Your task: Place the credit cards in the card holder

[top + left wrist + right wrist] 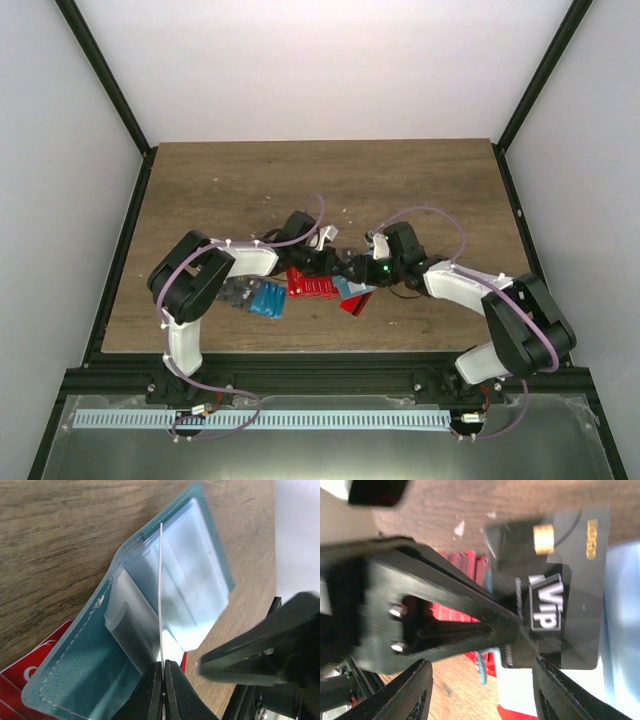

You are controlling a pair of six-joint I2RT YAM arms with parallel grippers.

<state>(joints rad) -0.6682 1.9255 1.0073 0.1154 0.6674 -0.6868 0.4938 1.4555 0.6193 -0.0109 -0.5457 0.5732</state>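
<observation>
The teal card holder point(75, 665) lies open on the wood, its clear sleeves fanned upward. My left gripper point(163, 664) is shut on the thin edge of a black VIP credit card, holding it upright. In the top view both grippers meet mid-table, the left gripper point(330, 262) beside the right gripper point(358, 268), over the holder point(350, 288). The black VIP credit card point(560, 580) is just beyond my right gripper point(482, 680), whose jaws stand part open with only wood between them. Whether the black card sits in a sleeve I cannot tell. Red credit cards point(312, 285) lie beside the holder.
Blue cards point(268, 298) and a dark card point(238, 292) lie under the left forearm. One red card point(353, 303) lies near the holder's front. Black frame rails edge the table's left side point(125, 250) and its right side.
</observation>
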